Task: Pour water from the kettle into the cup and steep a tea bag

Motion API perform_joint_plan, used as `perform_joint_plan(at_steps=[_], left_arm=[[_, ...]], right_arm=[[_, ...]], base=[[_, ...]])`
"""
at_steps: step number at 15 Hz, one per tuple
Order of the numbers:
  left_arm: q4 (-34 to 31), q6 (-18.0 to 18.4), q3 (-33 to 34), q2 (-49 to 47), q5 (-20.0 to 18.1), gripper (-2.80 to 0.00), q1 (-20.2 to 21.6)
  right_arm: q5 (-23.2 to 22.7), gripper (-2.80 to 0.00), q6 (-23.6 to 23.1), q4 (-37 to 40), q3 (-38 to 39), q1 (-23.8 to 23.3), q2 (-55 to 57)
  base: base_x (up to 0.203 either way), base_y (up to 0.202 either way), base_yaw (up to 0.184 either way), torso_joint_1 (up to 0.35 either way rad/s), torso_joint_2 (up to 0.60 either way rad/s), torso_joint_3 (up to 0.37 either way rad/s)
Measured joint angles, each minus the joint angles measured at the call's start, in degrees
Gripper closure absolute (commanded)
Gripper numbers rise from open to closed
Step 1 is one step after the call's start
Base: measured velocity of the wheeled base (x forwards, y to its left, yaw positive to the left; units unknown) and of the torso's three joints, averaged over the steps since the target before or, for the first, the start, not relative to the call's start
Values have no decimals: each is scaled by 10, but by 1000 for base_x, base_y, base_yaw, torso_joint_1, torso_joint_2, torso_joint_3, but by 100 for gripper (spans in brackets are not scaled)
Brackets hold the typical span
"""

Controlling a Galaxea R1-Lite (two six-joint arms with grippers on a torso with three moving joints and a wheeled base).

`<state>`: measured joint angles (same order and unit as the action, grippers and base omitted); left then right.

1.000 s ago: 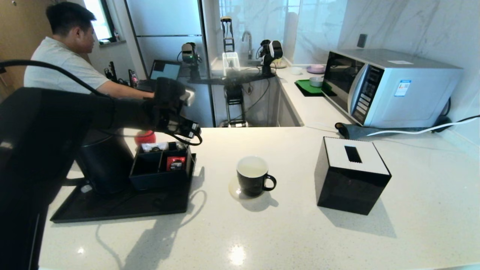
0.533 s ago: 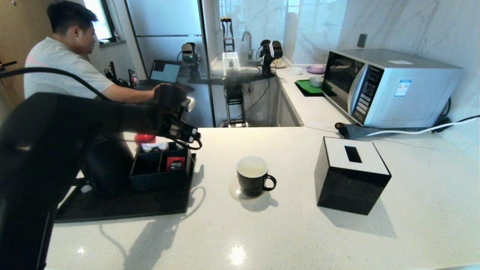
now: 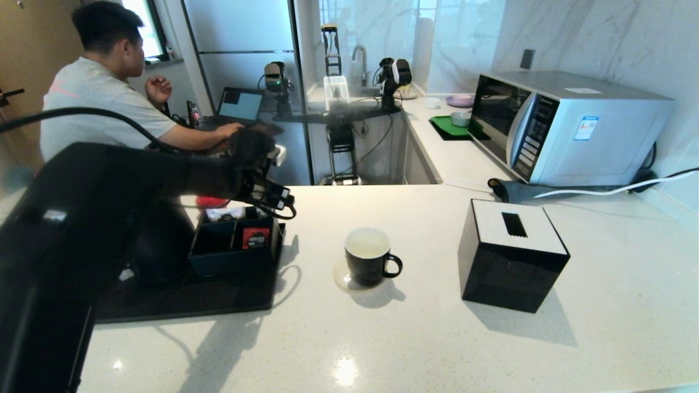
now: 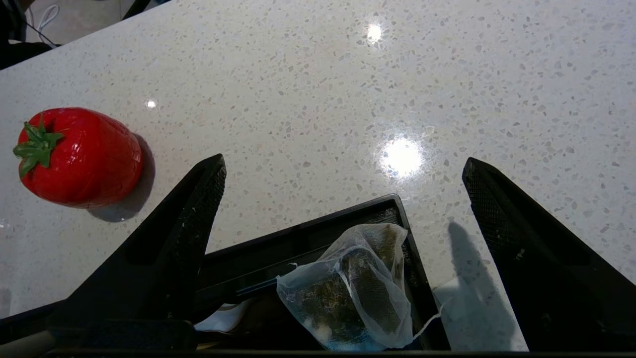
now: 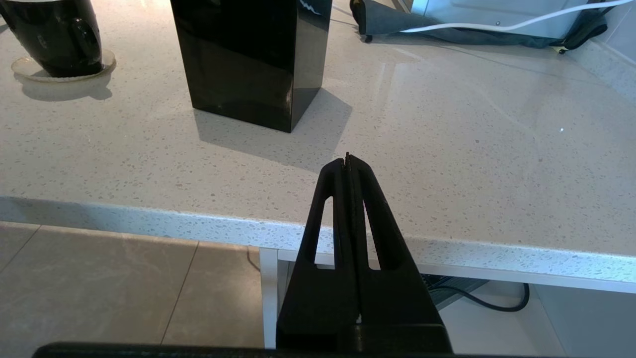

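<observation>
On your white counter (image 3: 448, 338), largest first: the black tray (image 3: 185, 297) at the left carries the kettle (image 3: 155, 248), mostly hidden behind your left arm, and the compartment box (image 3: 232, 245). Right of the tray, the cup (image 3: 371, 256) stands upright on a coaster, well apart from the tissue box (image 3: 510, 254). Your left gripper (image 4: 343, 169) hangs above the box's far corner, claw spread wide and holding nothing; the tea bag (image 4: 355, 291) lies in the box between its fingers. Your right gripper (image 5: 348, 159) is parked by the counter's near edge, claw pressed together.
</observation>
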<state>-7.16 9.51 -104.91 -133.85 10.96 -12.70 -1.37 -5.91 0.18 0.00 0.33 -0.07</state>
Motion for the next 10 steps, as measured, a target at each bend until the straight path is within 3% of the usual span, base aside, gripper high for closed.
perform_joint_plan(at_steps=[7,8,10], left_arm=[[0,2,-3,-9,-2,-280,4],[0,2,-3,-9,-2,0,4],[0,1,-3,-10,-2,0,5]], right_arm=[[-1,0,0,0,0,0,0],[0,0,0,0,0,0,0],[0,0,0,0,0,0,0]], base=[[0,0,0,0,0,0],[0,0,0,0,0,0],[0,0,0,0,0,0]])
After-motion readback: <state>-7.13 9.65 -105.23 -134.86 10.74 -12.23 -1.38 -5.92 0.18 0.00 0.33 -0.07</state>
